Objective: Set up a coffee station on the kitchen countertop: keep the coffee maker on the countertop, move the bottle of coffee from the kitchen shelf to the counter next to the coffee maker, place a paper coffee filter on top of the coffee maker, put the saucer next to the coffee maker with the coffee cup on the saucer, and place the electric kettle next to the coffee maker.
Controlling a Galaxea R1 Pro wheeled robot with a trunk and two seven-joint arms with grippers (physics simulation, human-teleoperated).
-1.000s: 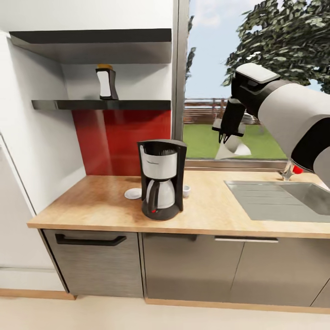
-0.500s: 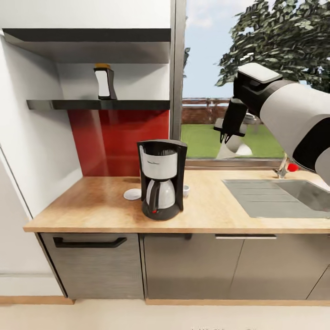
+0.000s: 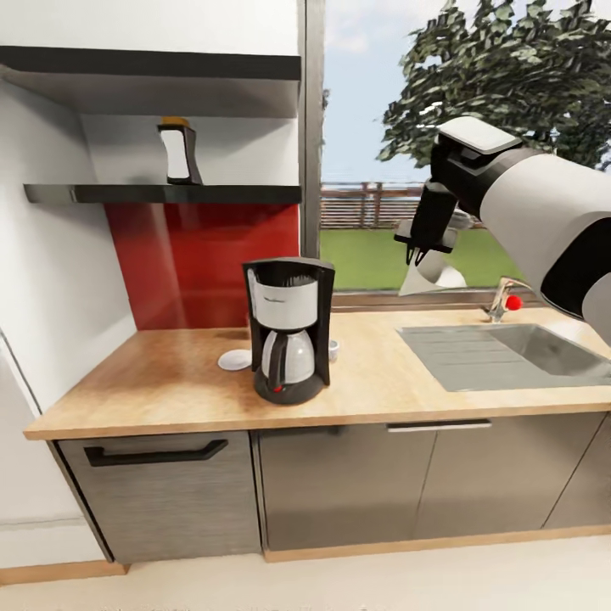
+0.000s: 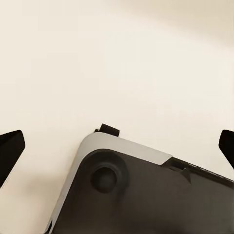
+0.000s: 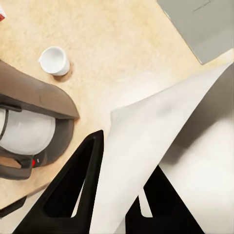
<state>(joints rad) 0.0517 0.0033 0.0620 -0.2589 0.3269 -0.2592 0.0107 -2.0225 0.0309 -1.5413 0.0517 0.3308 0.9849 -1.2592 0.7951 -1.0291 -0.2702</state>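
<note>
The coffee maker (image 3: 288,331) stands on the kitchen countertop (image 3: 170,390), with the saucer (image 3: 234,360) just to its left and the coffee cup (image 3: 333,348) behind its right side. The bottle of coffee (image 3: 178,153) is on the kitchen shelf (image 3: 161,193). High over the counter, right of the machine, my right gripper (image 3: 417,250) is shut on the paper coffee filter (image 3: 428,273). The right wrist view looks down past the filter (image 5: 161,141) onto the cup (image 5: 54,60) and the machine (image 5: 29,126). My left gripper (image 4: 118,146) is open over the floor. The electric kettle is out of view.
A steel sink (image 3: 509,352) is set into the counter at the right, with a red-knobbed faucet (image 3: 507,301) behind it. A window runs behind the counter. Grey cabinet fronts (image 3: 161,492) sit below, and a white wall closes the left end.
The whole picture has shifted left, so the camera moved. My right gripper still holds the filter at about the same height.
</note>
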